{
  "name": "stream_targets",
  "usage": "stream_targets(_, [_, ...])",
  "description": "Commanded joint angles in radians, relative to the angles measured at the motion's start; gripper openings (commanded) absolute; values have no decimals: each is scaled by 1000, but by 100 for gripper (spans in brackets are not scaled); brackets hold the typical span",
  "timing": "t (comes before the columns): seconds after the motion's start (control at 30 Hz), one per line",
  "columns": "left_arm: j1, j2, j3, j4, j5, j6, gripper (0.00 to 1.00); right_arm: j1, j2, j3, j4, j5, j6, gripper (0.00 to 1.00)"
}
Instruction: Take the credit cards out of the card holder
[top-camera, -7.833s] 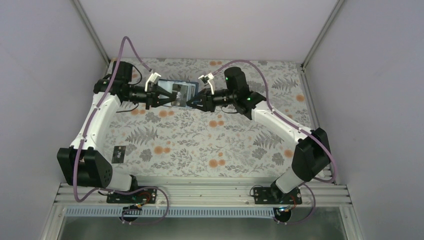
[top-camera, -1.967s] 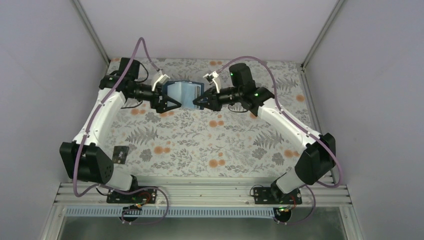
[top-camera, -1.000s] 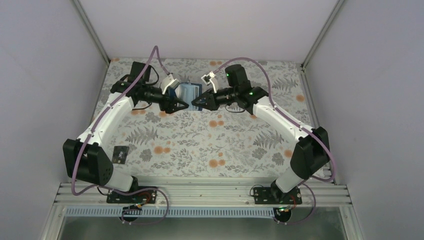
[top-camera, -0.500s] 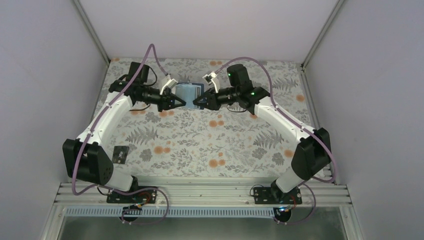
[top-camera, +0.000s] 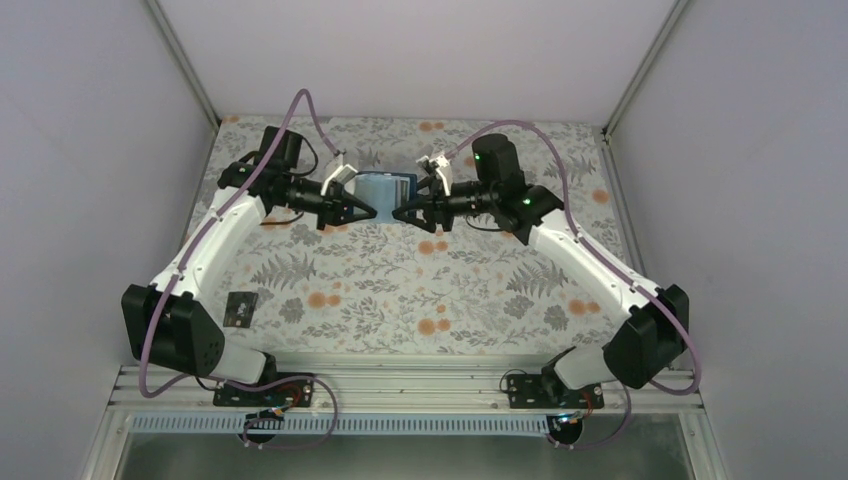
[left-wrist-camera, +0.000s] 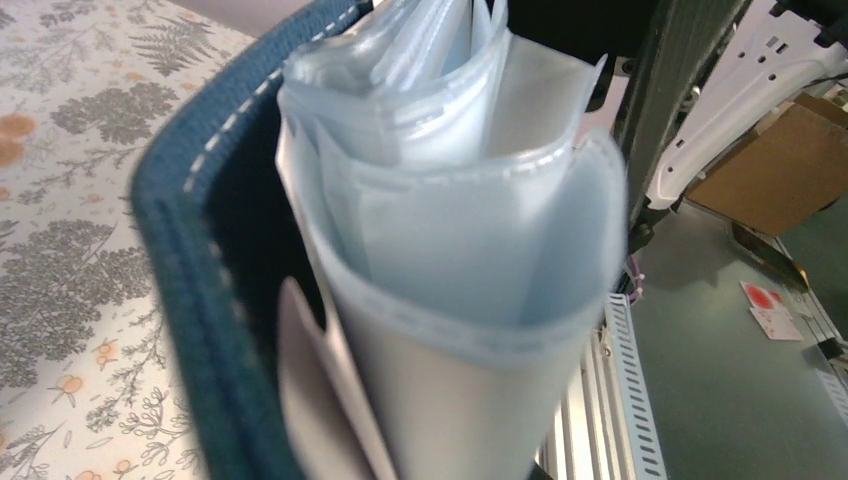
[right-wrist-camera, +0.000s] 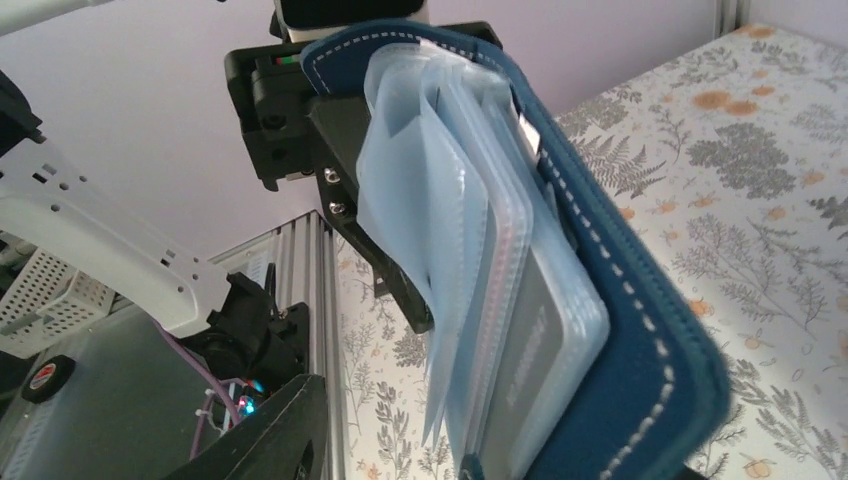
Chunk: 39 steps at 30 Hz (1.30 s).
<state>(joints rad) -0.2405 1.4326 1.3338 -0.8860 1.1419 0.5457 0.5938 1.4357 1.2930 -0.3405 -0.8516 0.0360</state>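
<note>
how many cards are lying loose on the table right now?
1. A black card lies flat on the near-left part of the table. More may be hidden inside the pockets of the card holder, which is held up at the far side.

Soft, even light from above fills the top view. The table (top-camera: 400, 290) is bright, its shadows are faint, and everything is sharp. In the left wrist view the holder (left-wrist-camera: 190, 300) sits too near the lens and is badly blurred, its pockets (left-wrist-camera: 470, 250) pale and washed out. In the right wrist view the holder's near edge is soft, while the table to the right is clearer.
</note>
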Motion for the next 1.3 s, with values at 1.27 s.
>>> stream_targets(1.27, [-11, -30, 0, -95, 108, 165, 2, 28, 54, -48, 191, -106, 18, 19])
